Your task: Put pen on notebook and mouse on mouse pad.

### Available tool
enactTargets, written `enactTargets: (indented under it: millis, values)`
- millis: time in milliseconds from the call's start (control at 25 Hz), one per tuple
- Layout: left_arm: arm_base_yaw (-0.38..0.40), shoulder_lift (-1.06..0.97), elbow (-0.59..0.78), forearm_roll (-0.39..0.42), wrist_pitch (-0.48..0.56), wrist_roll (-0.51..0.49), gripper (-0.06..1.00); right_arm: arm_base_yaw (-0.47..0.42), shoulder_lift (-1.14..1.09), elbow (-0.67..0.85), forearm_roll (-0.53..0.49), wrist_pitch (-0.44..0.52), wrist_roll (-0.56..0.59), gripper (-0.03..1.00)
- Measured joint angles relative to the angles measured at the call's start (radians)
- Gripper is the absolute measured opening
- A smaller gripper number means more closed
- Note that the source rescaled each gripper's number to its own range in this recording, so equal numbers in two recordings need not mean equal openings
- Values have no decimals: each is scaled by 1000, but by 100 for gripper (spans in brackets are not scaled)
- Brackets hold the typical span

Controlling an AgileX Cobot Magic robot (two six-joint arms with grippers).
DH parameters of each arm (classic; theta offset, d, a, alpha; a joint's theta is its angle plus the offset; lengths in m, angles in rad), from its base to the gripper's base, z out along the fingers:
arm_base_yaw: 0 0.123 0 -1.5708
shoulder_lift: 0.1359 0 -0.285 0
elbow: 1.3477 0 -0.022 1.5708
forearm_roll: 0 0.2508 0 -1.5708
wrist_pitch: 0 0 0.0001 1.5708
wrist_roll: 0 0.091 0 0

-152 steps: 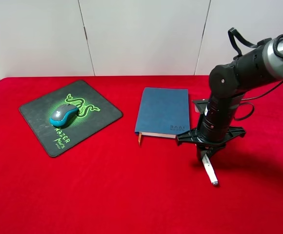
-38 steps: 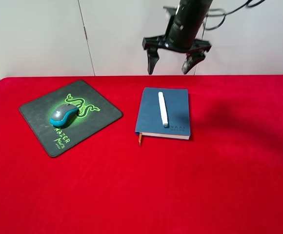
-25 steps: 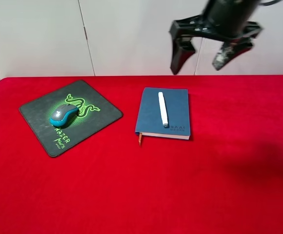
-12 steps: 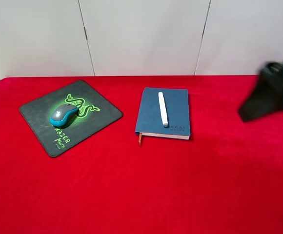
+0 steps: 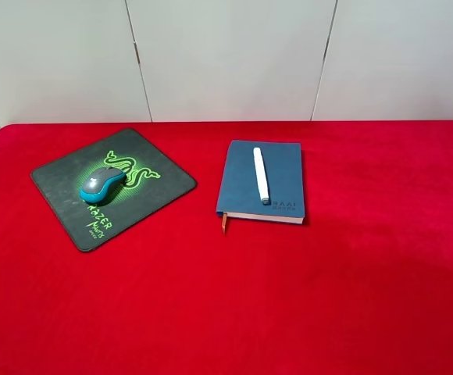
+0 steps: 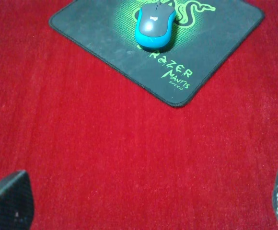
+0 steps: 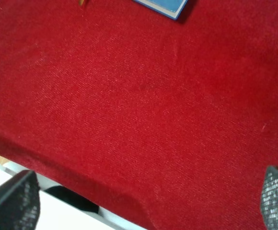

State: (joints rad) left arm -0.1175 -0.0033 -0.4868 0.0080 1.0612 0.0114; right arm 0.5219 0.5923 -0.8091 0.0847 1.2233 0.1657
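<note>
Two grippers (left (image 6: 139, 206), right (image 7: 139, 203)) are spread wide, empty; the pen (image 5: 261, 175), light and roll-prone, is best pinched mid-shaft.

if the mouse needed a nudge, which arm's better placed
Left: its wrist view looks at the mouse on the mouse pad, fingers open. The right sees only the notebook corner.

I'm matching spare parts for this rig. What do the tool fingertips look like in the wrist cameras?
Only the tips show. The left tool has dark grey, rounded pads with a fine dotted texture. The right tool has matching dark pads, one looking paler and mesh-like. No arms, cables or markings show.
</note>
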Motion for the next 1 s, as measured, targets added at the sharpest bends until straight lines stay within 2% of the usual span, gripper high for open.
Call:
enactTargets:
  millis: [120, 200, 440, 560, 760, 1000]
  values:
    - [0, 0, 0, 0, 0, 0, 100, -7, -105, 54, -10, 1, 0, 100]
    - [0, 0, 0, 0, 0, 0, 100, -43, -165, 82, -18, 1, 0, 100]
    - [0, 0, 0, 0, 0, 0, 100, -247, -358, 161, -35, -2, -82, 100]
    - [0, 0, 0, 0, 0, 0, 100, -346, -431, 196, -35, -30, -131, 100]
    - [0, 0, 0, 0, 0, 0, 100, -500, -507, 249, -35, -91, -151, 100]
    - [0, 0, 0, 0, 0, 0, 100, -594, -593, 315, -36, -178, -152, 100]
